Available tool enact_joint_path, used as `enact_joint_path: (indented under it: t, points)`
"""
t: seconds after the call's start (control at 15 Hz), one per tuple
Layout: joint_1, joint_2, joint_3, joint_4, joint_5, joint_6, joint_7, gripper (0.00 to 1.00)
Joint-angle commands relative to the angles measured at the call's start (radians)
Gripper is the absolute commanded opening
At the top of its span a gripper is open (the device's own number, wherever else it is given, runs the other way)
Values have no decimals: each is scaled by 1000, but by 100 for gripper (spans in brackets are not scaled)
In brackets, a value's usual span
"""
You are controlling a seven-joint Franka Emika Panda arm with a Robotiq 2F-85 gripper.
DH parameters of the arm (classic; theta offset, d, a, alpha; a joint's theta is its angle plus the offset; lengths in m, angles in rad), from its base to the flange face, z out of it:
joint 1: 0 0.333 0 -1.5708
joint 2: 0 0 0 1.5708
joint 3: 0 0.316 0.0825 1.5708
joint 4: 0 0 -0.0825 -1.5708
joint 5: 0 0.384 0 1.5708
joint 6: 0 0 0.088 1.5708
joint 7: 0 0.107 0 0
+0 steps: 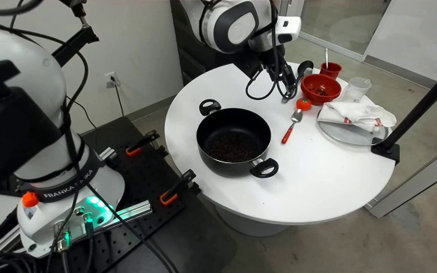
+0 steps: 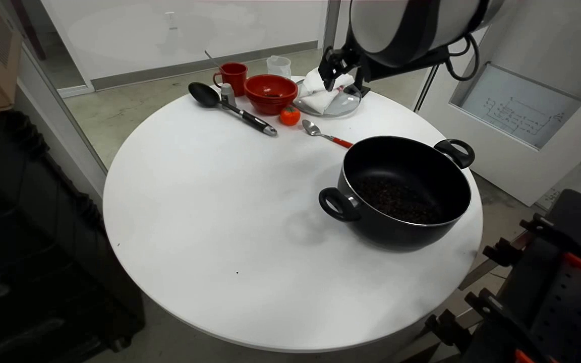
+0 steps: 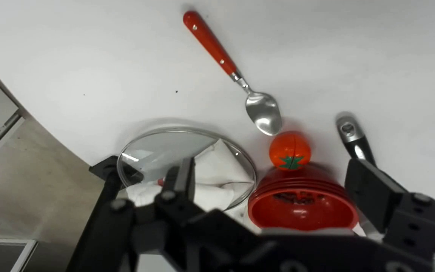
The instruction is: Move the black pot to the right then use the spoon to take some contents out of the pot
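In an exterior view, we see the black pot [image 1: 233, 123] on the desk [image 1: 317, 182], dark contents [image 1: 231, 148] inside, and the green-lit robot base [image 1: 49, 214]. In an exterior view, we find the long black utensil [image 2: 251, 119] in full and the spoon [image 2: 332, 138] lying partly behind the pot. The wrist view alone shows us the spoon's handle riveted; the jaws stand wide apart, gripping nothing.

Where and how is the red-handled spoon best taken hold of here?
Probably by the middle of the spoon's red handle, from straight above, with the open hand closing across it. It lies on the table; the handle is slim, straight and points away from the tomato, while the rounded head lies close to it.
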Motion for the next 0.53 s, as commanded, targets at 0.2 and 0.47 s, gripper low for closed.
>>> enact_joint_path:
  t: [0.2, 0.47]
  points:
    - [-3, 63, -18, 73, -56, -20, 78, 100]
    - [-70, 17, 7, 47, -237, -251, 9, 100]
